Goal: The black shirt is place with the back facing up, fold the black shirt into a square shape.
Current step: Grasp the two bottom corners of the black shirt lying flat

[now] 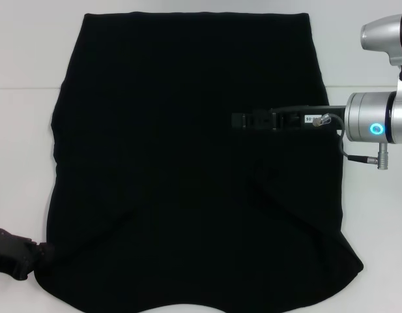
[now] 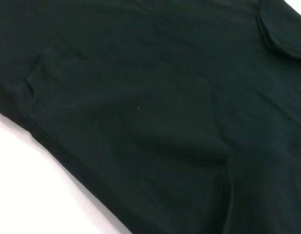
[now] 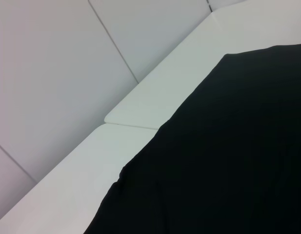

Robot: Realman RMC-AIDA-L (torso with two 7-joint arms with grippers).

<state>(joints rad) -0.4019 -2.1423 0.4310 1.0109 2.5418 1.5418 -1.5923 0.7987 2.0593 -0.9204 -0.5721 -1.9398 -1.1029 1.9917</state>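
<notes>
Shirt (image 1: 187, 163) under right end effector (image 1: 243, 121) (hovering).

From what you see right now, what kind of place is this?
Probably a robot test bench or lab, not a home: a plain white table with only the black shirt on it, bare pale wall panels behind, and the right gripper over the shirt.

White table (image 1: 25, 59) carries the black shirt (image 1: 187, 163), spread flat, bare table showing beside the shirt's edges.
</notes>
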